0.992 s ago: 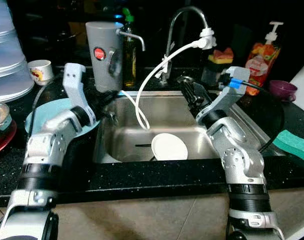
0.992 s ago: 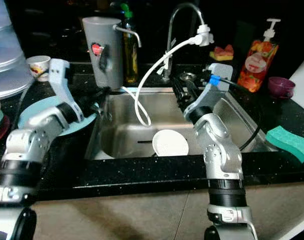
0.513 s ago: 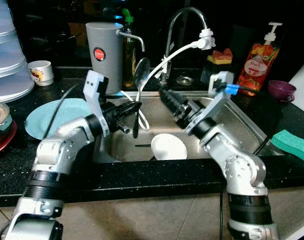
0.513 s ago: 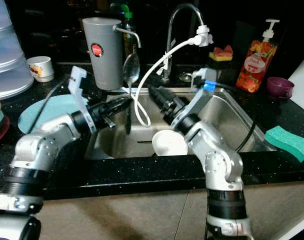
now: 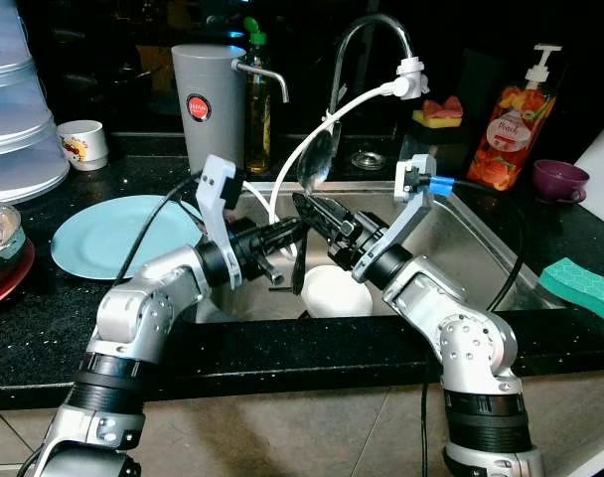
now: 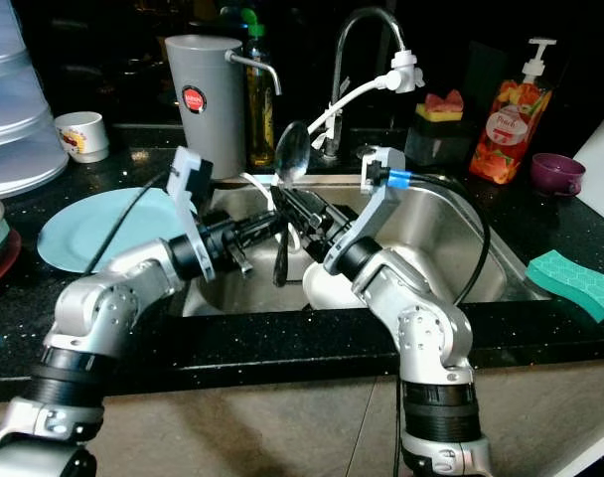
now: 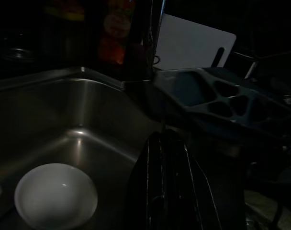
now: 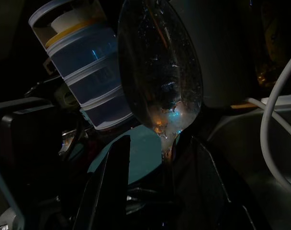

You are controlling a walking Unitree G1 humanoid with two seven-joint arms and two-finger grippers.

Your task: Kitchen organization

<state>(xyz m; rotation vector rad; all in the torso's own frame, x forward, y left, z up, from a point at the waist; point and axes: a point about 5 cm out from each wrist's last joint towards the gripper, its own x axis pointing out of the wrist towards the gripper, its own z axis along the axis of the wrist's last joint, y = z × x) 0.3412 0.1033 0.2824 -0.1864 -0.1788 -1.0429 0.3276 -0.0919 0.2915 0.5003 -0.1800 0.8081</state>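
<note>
A large metal spoon (image 5: 315,164) with a black handle (image 5: 299,266) stands upright over the steel sink (image 5: 471,234). My left gripper (image 5: 285,237) reaches in from the left and is shut on the handle. My right gripper (image 5: 318,213) comes from the right. In the right wrist view its fingers (image 8: 116,184) stand open on either side of the spoon's neck (image 8: 166,143), just below the bowl. A white bowl (image 5: 338,294) lies in the sink under both grippers.
A light blue plate (image 5: 108,234) lies on the black counter left of the sink. Behind stand a grey jug (image 5: 208,99), the faucet (image 5: 367,35) with a white hose (image 5: 327,124), a soap bottle (image 5: 516,109), and a purple bowl (image 5: 560,179). A green sponge (image 5: 585,288) lies right.
My left gripper has carried the spoon rightward over the sink. My right gripper has swung left to meet it, and its fingers now flank the spoon's neck.
</note>
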